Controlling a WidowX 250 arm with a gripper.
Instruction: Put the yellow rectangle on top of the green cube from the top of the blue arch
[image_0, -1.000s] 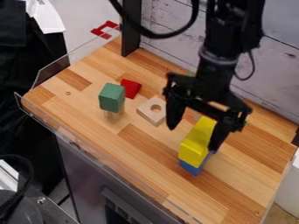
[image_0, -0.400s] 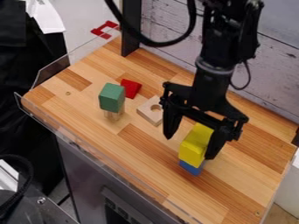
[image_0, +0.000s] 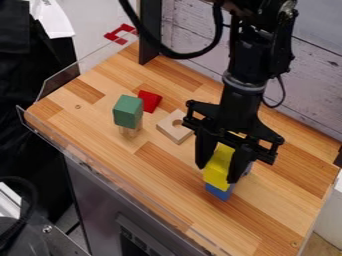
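From where I stand, the yellow rectangle (image_0: 216, 176) lies directly below the wrist, between the two fingers of the end effector (image_0: 217, 173), which looks to be grasping it by its long sides. Its long axis runs from the bench's (image_0: 157, 172) front edge back towards the wall, the near end poking out past the fingers, and it sits on top of the blue arch (image_0: 218, 192). There is only the one arm, so nearness isn't in question; what counts is the grip across the narrow width. I'd lift straight up first, clear of the arch, then carry over to the green cube (image_0: 127, 111), well apart on the view's left, perched on a pale block (image_0: 129, 131). That perch looks slim, and a hard set-down could tip it. Counting up: one yellow rectangle, one blue arch, one green cube, one pale block beneath it, one red wedge (image_0: 149, 101) just behind the cube, and one pale square with a round hole (image_0: 170, 131), between the cube and the end effector.
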